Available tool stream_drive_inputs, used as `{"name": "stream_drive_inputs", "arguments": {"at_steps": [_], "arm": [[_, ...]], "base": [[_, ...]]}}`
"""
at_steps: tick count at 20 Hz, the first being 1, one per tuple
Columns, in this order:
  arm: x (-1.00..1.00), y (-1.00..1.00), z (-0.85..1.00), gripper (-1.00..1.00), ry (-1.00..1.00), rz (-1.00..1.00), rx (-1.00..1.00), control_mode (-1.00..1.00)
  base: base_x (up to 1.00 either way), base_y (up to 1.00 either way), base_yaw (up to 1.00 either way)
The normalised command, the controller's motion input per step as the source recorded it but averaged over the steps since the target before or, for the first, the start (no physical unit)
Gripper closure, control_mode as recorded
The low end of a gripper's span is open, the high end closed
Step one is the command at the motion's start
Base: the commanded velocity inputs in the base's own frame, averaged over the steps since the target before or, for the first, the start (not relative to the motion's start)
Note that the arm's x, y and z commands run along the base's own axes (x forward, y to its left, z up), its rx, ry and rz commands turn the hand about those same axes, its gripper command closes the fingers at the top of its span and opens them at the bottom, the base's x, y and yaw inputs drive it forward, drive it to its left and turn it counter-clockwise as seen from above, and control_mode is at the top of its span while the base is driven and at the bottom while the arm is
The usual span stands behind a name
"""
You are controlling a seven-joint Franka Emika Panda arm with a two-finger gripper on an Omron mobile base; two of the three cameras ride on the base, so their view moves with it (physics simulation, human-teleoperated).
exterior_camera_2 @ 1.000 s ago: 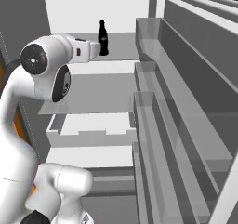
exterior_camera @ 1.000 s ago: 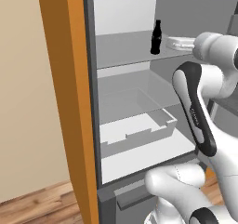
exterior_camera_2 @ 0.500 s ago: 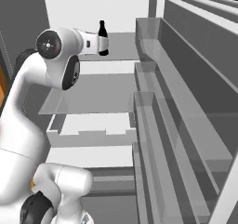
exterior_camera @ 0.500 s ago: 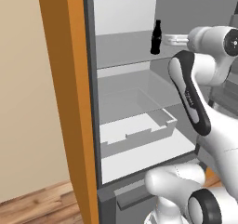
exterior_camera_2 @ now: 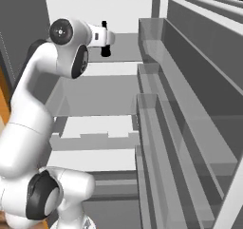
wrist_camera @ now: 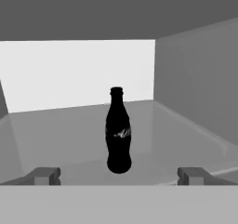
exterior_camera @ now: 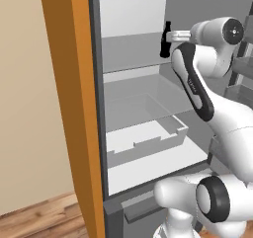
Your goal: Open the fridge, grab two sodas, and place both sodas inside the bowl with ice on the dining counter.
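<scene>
Bottle point(wrist_camera: 118, 135): slim, black, upright, faint pale label | end effector point(wrist_camera: 119, 175): wide open, empty

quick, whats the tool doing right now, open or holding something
Tool: open, holding nothing; the black soda bottle stands upright on the fridge shelf ahead, between the fingertips' line.

We see a glossy black bottle point(wrist_camera: 118, 132), perhaps glass, on the fridge's point(exterior_camera: 128, 91) smooth, matt grey shelf.
</scene>
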Motion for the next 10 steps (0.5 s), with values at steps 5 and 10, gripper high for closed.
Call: {"name": "stream_drive_inputs", "arguments": {"at_steps": [5,10], "arm": [[0.53,0.00,0.00,-1.00,0.07,0.00,0.00,-1.00],[0.52,0.00,0.00,-1.00,0.06,0.00,0.00,-1.00]], "base": [[0.00,0.00,0.00],[0.00,0.00,0.00]]}}
